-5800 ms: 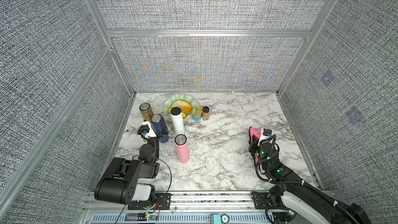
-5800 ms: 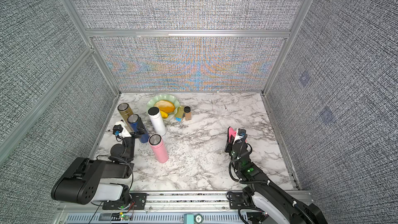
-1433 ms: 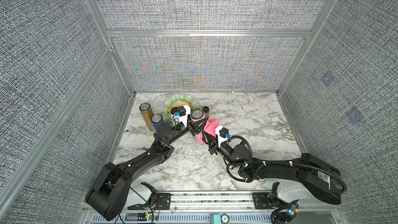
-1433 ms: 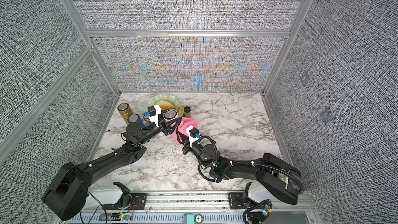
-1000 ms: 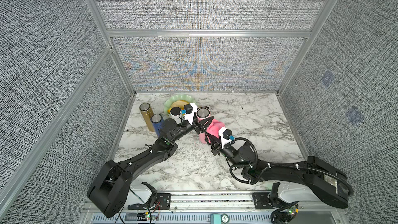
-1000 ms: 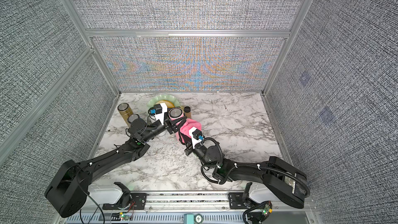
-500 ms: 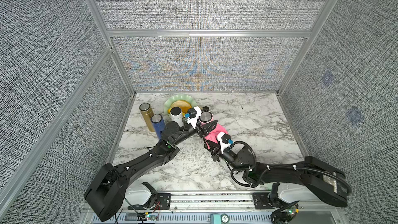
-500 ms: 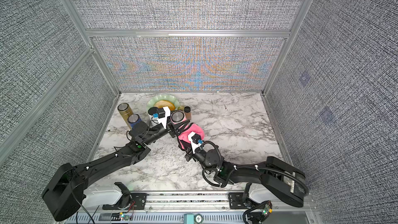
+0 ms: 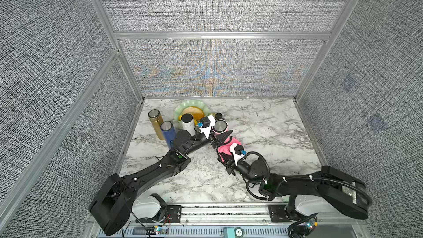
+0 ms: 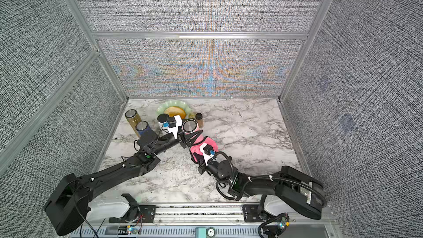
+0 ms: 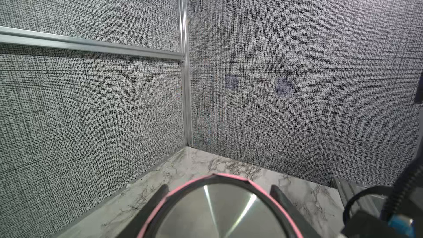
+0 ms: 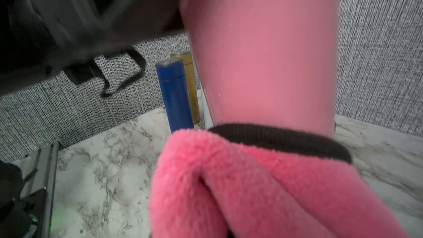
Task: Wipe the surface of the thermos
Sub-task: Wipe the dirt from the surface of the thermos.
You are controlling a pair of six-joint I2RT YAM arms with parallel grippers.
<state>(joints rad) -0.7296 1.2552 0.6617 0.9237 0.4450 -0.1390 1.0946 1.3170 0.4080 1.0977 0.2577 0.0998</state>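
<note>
1. The pink thermos (image 9: 220,126) is toward the back of the marble table (image 9: 263,133), left of centre. It is roughly upright with its lid on top. The cloth hides its base, but the thermos is held up off the table.
2. The left gripper (image 9: 223,136) is clamped on the thermos just under the lid, one finger on each side.
3. The pink cloth (image 9: 230,148) is pressed against the lower body of the thermos, on the side facing the right arm. The right gripper (image 9: 225,157) is clenched on the bunched cloth, its fingers buried in the folds.
4. The thermos lies just beyond the cloth, away from the right arm, and its long axis rises from the cloth toward the lid. The right arm is nearer the base and the left arm nearer the top. A wiping stroke would likely run up along that axis and must stop short of the left fingers.
5. The right wrist view shows the cloth's dark hem (image 12: 281,137) lying across the pink wall (image 12: 263,53), with bare wall above it. In both top views the left gripper partly blocks that contact. The left wrist view shows only the steel lid (image 11: 219,211) between the two fingers (image 11: 151,204), and no cloth.
6. A white bottle (image 9: 187,122), a blue bottle (image 9: 168,129) and a gold bottle (image 9: 155,120) stand to the thermos's left. A green plate (image 9: 183,108) sits behind them.
</note>
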